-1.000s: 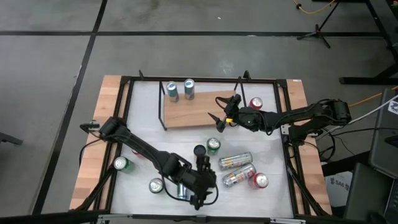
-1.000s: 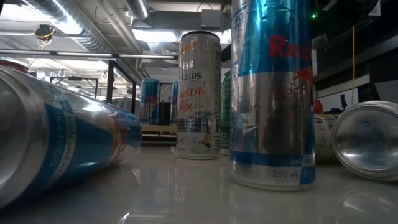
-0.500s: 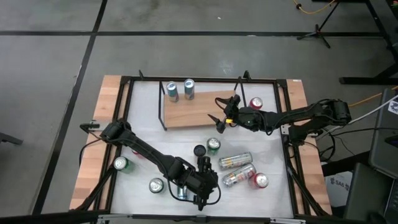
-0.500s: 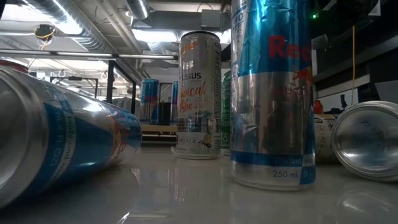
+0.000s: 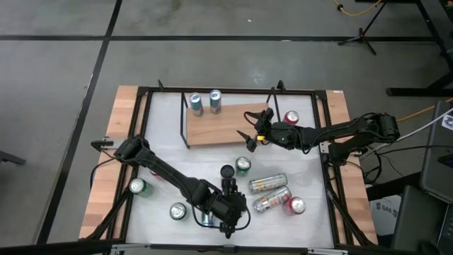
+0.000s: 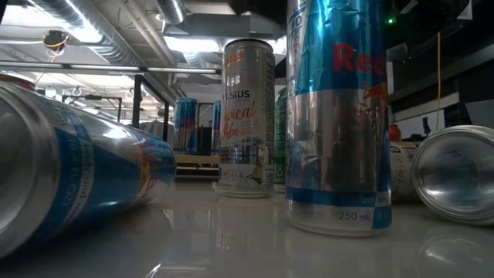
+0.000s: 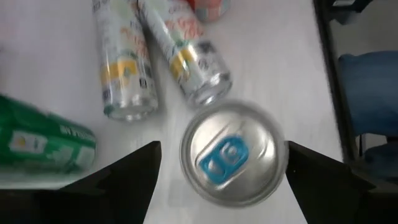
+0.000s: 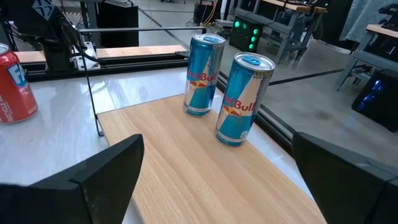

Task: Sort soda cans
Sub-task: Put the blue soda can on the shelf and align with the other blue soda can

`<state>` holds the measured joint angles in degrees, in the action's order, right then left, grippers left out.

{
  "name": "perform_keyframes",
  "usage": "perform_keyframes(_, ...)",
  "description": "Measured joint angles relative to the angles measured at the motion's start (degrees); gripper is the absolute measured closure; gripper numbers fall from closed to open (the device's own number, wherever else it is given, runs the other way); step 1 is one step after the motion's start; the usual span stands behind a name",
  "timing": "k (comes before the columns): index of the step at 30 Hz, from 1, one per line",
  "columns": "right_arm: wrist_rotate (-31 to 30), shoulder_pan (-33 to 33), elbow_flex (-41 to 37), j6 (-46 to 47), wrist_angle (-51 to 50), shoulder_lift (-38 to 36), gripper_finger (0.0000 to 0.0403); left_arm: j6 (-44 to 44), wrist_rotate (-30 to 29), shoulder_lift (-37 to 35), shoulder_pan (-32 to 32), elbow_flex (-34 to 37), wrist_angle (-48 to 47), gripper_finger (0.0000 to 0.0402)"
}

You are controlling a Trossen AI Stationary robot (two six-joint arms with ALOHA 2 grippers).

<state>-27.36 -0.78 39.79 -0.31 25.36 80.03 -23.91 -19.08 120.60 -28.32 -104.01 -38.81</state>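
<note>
Now, high view first: left gripper (image 5: 228, 205) low in the centre of the frame, dark bulk covering most of a blue-and-silver can (image 5: 205, 218), only a sliver showing at its lower left edge. Hard to tell from here whether fingers touch metal. Right gripper (image 5: 249, 134) over the pale wooden board (image 5: 212, 127) at upper centre, fingers spread, nothing between them. Two blue cans (image 5: 204, 103) upright at the board's upper left. Green-topped cans at left (image 5: 137, 186) and centre (image 5: 243, 166), a black can (image 5: 226, 171) just beside the latter. Two silver cans (image 5: 269, 191) lying flat at lower right, a red one (image 5: 295, 205) touching them, another red (image 5: 291, 117) at upper right, and a silver-topped can (image 5: 177, 210) standing at lower left.

Low view: cropped hard. Tall blue-and-silver cylinder (image 6: 338, 116) cut off at the top edge, a toppled can (image 6: 69, 170) running off the left, a round silver base (image 6: 455, 174) clipped at the right. White printed can (image 6: 247, 116) upright behind. Glossy white tabletop (image 6: 231, 239), reflections smeared.

Left wrist view: straight down onto a brushed silver lid with blue tab (image 7: 233, 152), fingers (image 7: 124, 180) set wide on either side, clear of the rim, not gripping. Two dented silver cans (image 7: 155, 56) lying side by side, cut off at the top; a green one (image 7: 43, 143) clipped at the left.

Right wrist view: fingers (image 8: 106, 174) wide apart and empty, smooth wood grain between. Twin blue cans (image 8: 227, 87) upright, red can (image 8: 15, 87) half out at the left edge.
</note>
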Motion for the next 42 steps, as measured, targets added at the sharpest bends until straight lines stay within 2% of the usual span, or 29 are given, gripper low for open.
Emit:
perform_keyframes(11, -0.01, 0.00, 0.00, 0.01, 0.04, 0.00, 0.0004, -1.46, 0.08, -0.01, 0.02, 3.11, 4.35, 0.0079)
perform_keyframes(16, -0.01, 0.00, 0.00, 0.00, 0.04, 0.00, 0.0004, -1.45, 0.09, -0.02, 0.02, 5.97, 9.47, 0.0082)
perform_keyframes(21, -0.01, 0.00, 0.00, -0.01, 0.02, 0.00, 0.0004, -1.45, 0.08, -0.02, 0.00, 6.19, 10.06, 0.0106)
perform_keyframes(31, -0.01, 0.00, 0.00, -0.01, 0.02, 0.00, 0.0004, -1.43, 0.01, -0.05, 0.02, 6.19, 10.08, 0.0193)
perform_keyframes(37, -0.01, 0.00, 0.00, -0.01, 0.06, 0.00, 0.0004, -1.25, 1.07, -0.18, 0.26, 6.19, 10.04, 0.0194)
perform_keyframes(42, -0.05, 0.00, 0.00, -0.01, 0.11, 0.00, 0.0004, -0.55, 4.97, -0.46, 1.12, 5.19, 9.21, 0.0194)
